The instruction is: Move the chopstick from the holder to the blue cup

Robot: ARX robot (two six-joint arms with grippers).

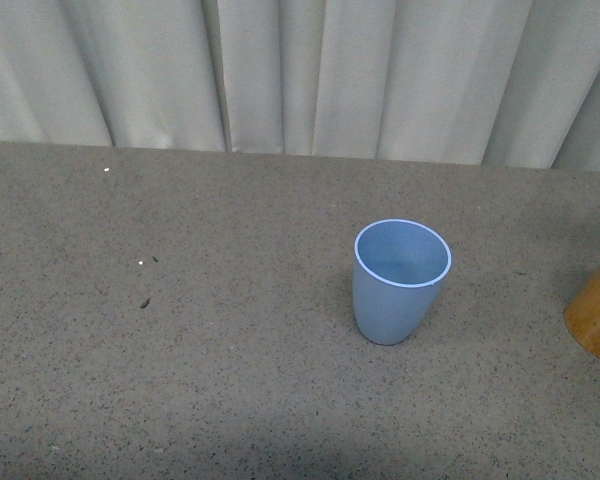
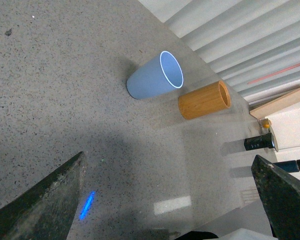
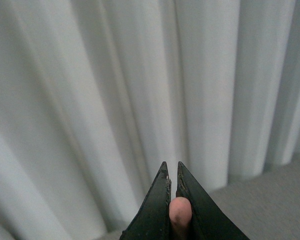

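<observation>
The blue cup (image 1: 401, 281) stands upright on the speckled grey table (image 1: 180, 350), right of centre; the left wrist view shows it too (image 2: 155, 76). The tan wooden holder (image 1: 598, 310) is cut off by the right edge, and it stands beside the cup in the left wrist view (image 2: 204, 100). My right gripper (image 3: 173, 170) is shut on the chopstick (image 3: 179, 212); only its rounded salmon-pink end shows between the fingers, facing the white curtain. My left gripper (image 2: 172, 190) is open above bare table, well short of the cup. Neither arm appears in the front view.
A white pleated curtain (image 1: 300, 70) hangs behind the table's far edge. Small specks (image 1: 145, 300) lie on the table at the left. Past the table, the left wrist view shows dark cylinders (image 2: 260, 142) and a wooden board (image 2: 280, 102).
</observation>
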